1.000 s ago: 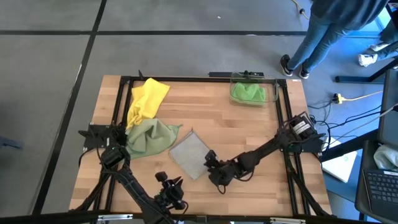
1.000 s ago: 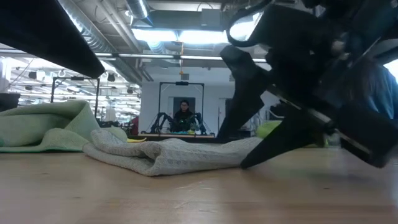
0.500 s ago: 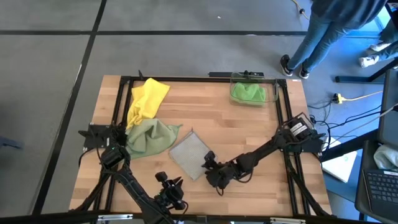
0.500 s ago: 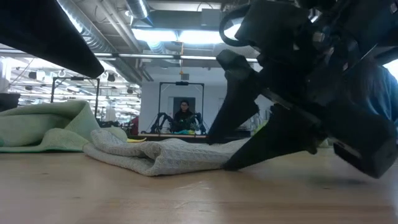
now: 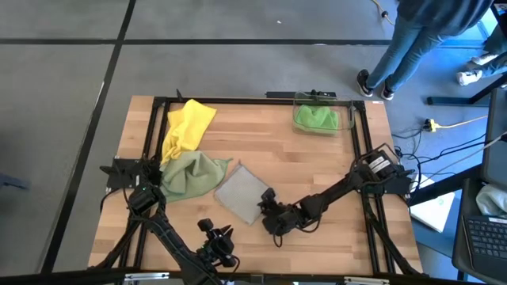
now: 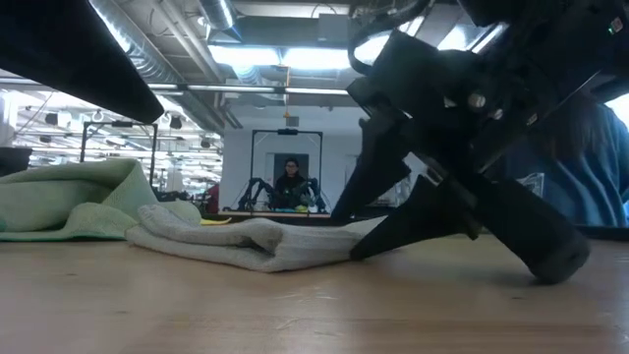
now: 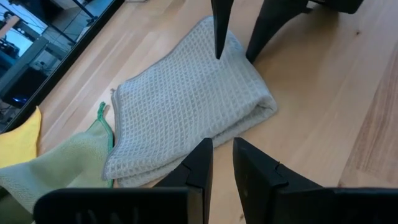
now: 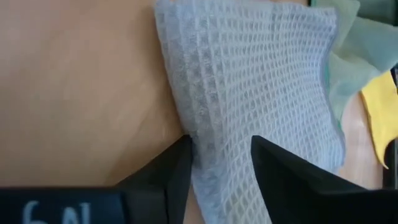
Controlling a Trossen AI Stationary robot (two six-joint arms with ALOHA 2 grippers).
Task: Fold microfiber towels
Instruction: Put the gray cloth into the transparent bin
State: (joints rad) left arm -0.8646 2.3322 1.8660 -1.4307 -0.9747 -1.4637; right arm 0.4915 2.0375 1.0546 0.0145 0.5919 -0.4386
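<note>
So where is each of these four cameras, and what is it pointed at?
High view: overhead, looking straight down at the table and both arms.
Low view: table height, looking level at the grey-beige towel; right gripper looms.
Left wrist view: on the left arm, over its own fingers, facing that towel.
Right wrist view: own fingers straddling the towel's edge.
All four share that towel.

grey towel (image 7: 193, 106): waffle-weave cloth, matt | table (image 5: 317, 166): smooth pale wood | bin (image 5: 322, 115): clear plastic
</note>
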